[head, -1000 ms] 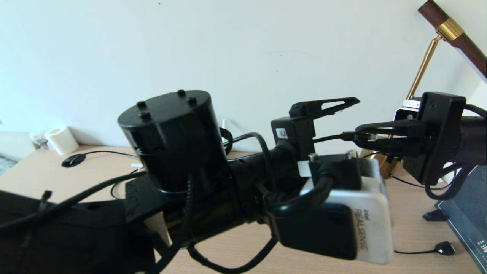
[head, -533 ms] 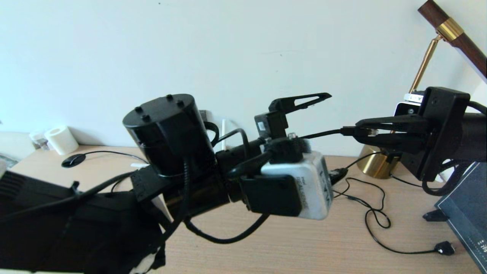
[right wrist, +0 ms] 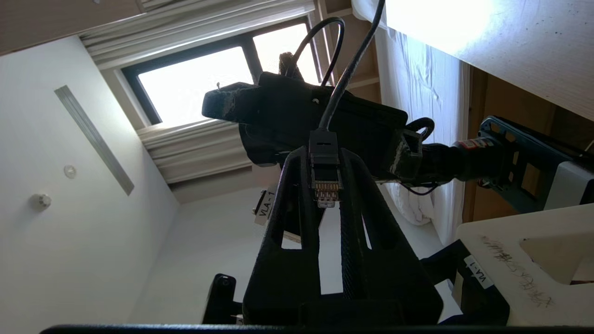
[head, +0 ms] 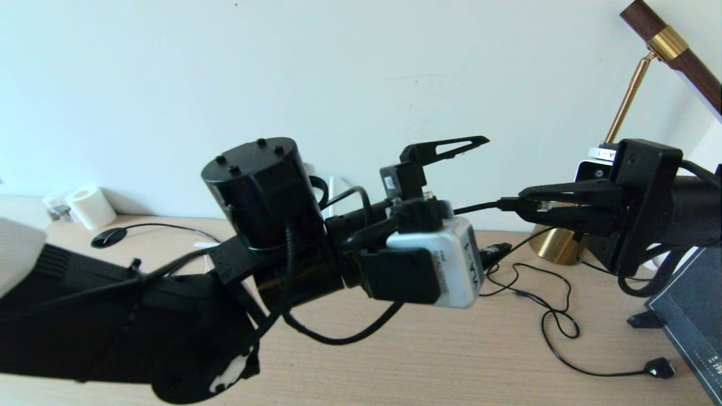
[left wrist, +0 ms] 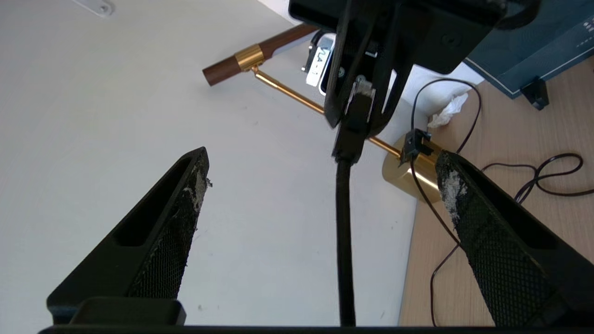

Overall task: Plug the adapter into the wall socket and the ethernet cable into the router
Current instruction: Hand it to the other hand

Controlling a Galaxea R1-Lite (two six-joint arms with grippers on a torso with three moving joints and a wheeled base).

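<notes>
My right gripper point(head: 522, 206) is shut on the ethernet cable's plug point(right wrist: 325, 181), held in the air above the desk's right side; the clear tip points back toward the wrist. From the plug the black ethernet cable point(left wrist: 343, 232) runs straight between the wide-open fingers point(left wrist: 188, 199) of my left gripper point(left wrist: 322, 160) without touching them. In the head view only the left gripper's upper finger point(head: 445, 151) shows above its wrist camera. The router, the adapter and the wall socket are hidden behind my left arm point(head: 265, 225).
A brass lamp base point(head: 555, 245) stands at the back right of the wooden desk point(head: 451, 361). A thin black cord with a small plug point(head: 660, 368) loops across the right side. A dark board point(head: 688, 316) lies at the right edge, a paper roll point(head: 90, 206) far left.
My left arm has drawn back to the left and turned at the wrist, uncovering the desk's cords. The right gripper has shifted slightly left with the plug still in it.
</notes>
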